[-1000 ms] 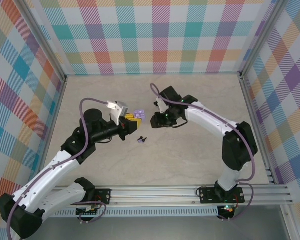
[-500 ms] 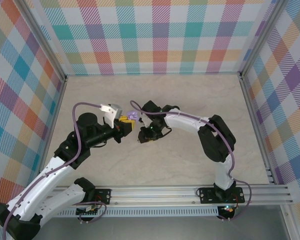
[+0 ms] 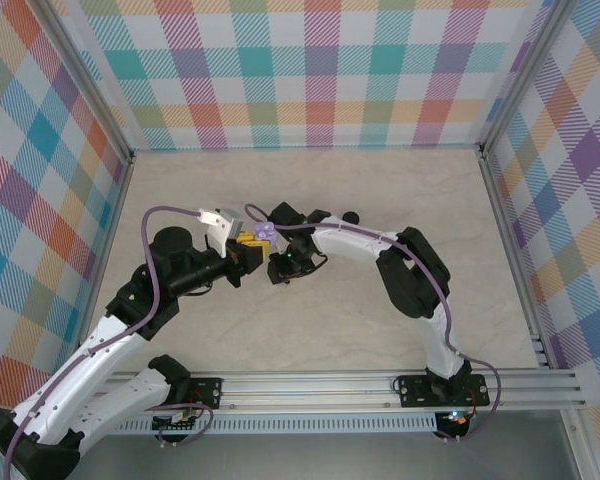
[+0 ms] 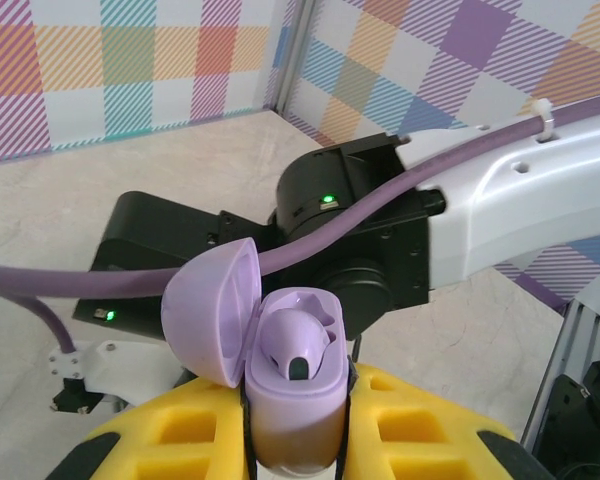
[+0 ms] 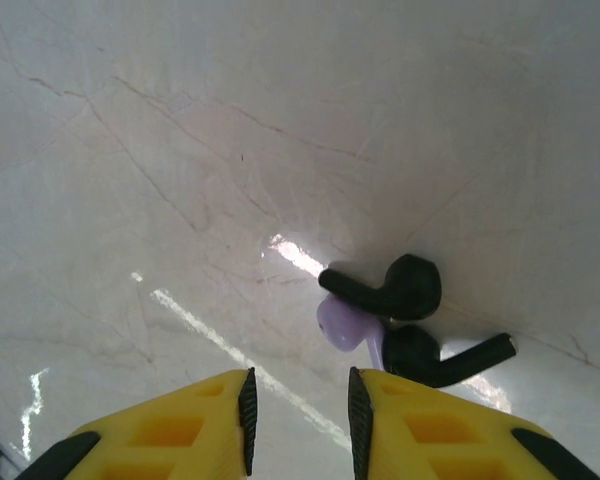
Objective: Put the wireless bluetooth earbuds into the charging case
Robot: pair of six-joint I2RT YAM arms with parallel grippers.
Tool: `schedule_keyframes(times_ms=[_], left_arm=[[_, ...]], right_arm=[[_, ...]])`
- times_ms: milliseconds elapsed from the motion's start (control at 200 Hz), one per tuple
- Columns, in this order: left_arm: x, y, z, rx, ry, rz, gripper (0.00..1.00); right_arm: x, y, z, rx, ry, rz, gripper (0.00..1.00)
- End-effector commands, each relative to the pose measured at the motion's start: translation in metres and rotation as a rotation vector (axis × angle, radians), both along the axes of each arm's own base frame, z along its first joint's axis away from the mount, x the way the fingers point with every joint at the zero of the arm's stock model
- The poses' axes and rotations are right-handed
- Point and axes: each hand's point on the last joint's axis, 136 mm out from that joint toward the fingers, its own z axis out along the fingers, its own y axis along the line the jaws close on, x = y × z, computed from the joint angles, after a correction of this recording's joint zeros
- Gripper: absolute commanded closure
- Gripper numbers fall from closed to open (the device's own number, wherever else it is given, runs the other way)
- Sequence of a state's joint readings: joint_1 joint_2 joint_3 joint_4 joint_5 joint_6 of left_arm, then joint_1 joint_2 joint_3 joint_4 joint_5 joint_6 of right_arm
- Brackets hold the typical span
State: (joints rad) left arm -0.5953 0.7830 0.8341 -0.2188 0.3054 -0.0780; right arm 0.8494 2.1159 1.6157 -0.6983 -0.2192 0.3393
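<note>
**Case held open at mid-table, right claw over the loose earbuds**

The table (image 3: 430, 190) is a pale, marble-veined slab, shiny enough to throw streaks of light. Bright plaid walls (image 3: 320, 70) close it in on the left, back and right, and a metal rail (image 3: 380, 385) runs along the near edge.

Most of the surface lies bare, including the whole far strip, the right side and the near left. The only crowding is left of centre, where the two claws come close together.

The left claw (image 3: 250, 247) is clenched on the lavender charging case (image 4: 290, 400). The lid (image 4: 212, 320) is swung open and one lavender earbud (image 4: 298, 345) sits inside.

The right claw (image 5: 298, 410) has its jaws a narrow gap apart with nothing between them. Just beyond its tips, three loose earbuds lie bunched and touching on the table: a black earbud (image 5: 400, 285), a second black earbud (image 5: 430, 355) and a lavender loose earbud (image 5: 345, 325).

A second ago the right arm reached out from the right, with its claw beside the case and the loose earbuds in plain sight from above. It has since folded inward and come over them. The left claw has drawn back a little to the left.
</note>
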Motion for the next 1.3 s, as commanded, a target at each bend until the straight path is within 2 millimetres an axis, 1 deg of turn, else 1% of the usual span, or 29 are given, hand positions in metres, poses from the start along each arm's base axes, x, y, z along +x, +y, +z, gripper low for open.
schedule_keyframes(times_ms=[0,215,695,1060,1195,1295], left_arm=[[-0.006,-0.004,0.018,-0.038,-0.04,-0.032,0.92],[-0.006,-0.004,0.018,-0.038,-0.042,-0.032,0.92],[-0.007,-0.003,0.017,-0.037,-0.039,-0.029,0.92],[-0.008,-0.002,0.016,-0.037,-0.041,-0.027,0.92],[-0.008,-0.001,0.016,-0.037,-0.041,-0.027,0.92],[-0.008,-0.002,0.016,-0.036,-0.042,-0.029,0.92]], right_arm=[[0.001,0.001,-0.003,-0.053,-0.028,0.032,0.67],[0.002,0.001,-0.01,-0.092,-0.032,0.048,0.67],[-0.004,-0.001,-0.027,-0.176,-0.042,0.084,0.66],[-0.001,-0.002,-0.038,-0.248,-0.077,0.078,0.66],[0.001,-0.003,-0.038,-0.265,-0.083,0.061,0.65],[0.003,-0.003,-0.039,-0.276,-0.088,0.048,0.63]])
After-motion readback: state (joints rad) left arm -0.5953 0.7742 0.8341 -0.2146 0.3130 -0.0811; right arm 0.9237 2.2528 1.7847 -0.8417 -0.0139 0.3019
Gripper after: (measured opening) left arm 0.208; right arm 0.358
